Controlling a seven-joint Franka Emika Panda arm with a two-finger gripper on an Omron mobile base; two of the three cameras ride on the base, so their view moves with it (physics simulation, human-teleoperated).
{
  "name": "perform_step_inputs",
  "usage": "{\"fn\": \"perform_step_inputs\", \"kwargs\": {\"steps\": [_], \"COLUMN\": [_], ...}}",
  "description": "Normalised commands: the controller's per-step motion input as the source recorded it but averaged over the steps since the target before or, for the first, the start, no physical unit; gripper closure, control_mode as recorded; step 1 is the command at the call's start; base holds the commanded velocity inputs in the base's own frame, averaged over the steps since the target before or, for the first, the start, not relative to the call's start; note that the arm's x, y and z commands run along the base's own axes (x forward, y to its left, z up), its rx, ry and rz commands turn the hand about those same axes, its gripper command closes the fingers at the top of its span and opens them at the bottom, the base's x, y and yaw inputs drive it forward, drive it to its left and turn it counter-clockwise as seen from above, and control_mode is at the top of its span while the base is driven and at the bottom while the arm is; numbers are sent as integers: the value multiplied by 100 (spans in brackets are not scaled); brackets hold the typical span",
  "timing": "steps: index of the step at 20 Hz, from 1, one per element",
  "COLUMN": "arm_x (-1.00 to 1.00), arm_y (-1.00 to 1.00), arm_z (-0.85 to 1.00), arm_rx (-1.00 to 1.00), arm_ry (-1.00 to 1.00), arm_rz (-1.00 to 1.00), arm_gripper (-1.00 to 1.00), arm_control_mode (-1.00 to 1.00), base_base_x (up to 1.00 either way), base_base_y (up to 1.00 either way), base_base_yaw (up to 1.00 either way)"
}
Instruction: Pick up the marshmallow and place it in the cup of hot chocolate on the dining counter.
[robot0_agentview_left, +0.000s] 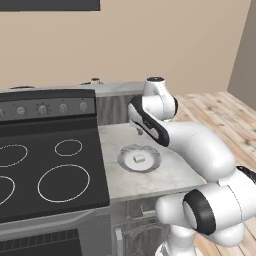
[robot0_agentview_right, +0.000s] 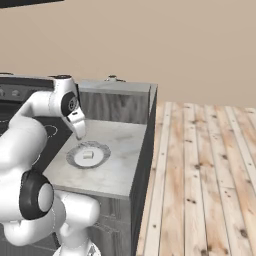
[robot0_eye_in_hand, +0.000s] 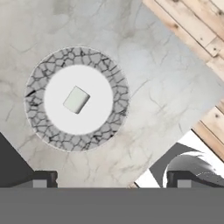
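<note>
The marshmallow (robot0_eye_in_hand: 76, 99) lies in the white middle of a round plate (robot0_eye_in_hand: 110, 74) with a grey crackled rim. In the hand view it is a small off-white block, turned a little so that its corners point to the rim; it is flat on the plate and nothing touches it. From the left base view the same marshmallow (robot0_agentview_left: 139, 159) sits at the middle of the plate (robot0_agentview_left: 126, 152), and from the right base view the marshmallow (robot0_agentview_right: 88, 155) is there also, on the plate (robot0_agentview_right: 101, 148).

The plate stands on a short marble counter (robot0_agentview_left: 165, 172), nearer to the side where the black stove (robot0_agentview_left: 45, 165) joins it than to the open side. Behind the plate a dark wood-grain wall (robot0_agentview_right: 117, 107) rises from the counter with a pale grey ledge on top. On the side of the plate away from the stove, the counter ends and the wooden plank floor (robot0_agentview_right: 200, 175) begins.

The gripper (robot0_eye_in_hand: 109, 179) hangs above the counter and looks down on the plate — the plate is up and left in the hand view. The two dark finger tips (robot0_eye_in_hand: 41, 179) are wide apart at the bottom of this view and there is nothing between them. In the base views the white arm reaches over the counter behind the plate, well above the marshmallow — the hand does not touch the plate.
</note>
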Motion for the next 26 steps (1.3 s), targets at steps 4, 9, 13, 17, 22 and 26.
{"fn": "perform_step_inputs", "kwargs": {"steps": [4, 9, 13, 17, 22, 26], "arm_x": [36, 24, 19, 22, 25, 20], "arm_y": [0, 5, 0, 0, 0, 0], "arm_z": [-40, -38, -39, -35, -44, -34], "arm_rx": [0, 0, 0, 0, 0, 0], "arm_ry": [0, 0, 0, 2, 0, 3], "arm_rz": [-28, -20, -14, -9, -8, -5], "arm_gripper": [-100, -100, -100, -100, -100, -100], "arm_control_mode": [-100, -100, -100, -100, -100, -100], "base_base_x": [0, 0, 0, 0, 0, 0], "base_base_y": [0, 0, 0, 0, 0, 0], "base_base_yaw": [0, 0, 0, 0, 0, 0]}}
